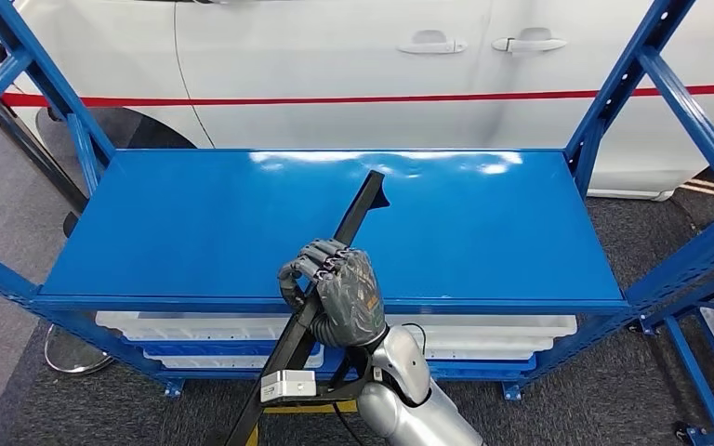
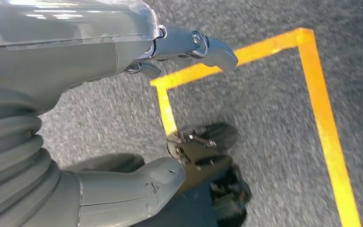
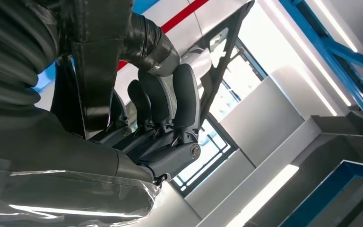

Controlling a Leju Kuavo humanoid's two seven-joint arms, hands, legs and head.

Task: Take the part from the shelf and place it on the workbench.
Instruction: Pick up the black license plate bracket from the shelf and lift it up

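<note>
Low in the centre of the head view, the right hand (image 1: 335, 293) rises on its silver arm, fingers (image 1: 314, 257) curled around a long, thin black strip-shaped part (image 1: 358, 214) it grips near mid-length. That part slants from the bottom edge up across the front lip of the glossy blue metal shelf (image 1: 195, 223), ending in a notched tip above the shelf's middle. Over grey carpet with yellow floor tape (image 2: 324, 123), the left hand (image 2: 123, 118) hangs with fingers spread, holding nothing.
</note>
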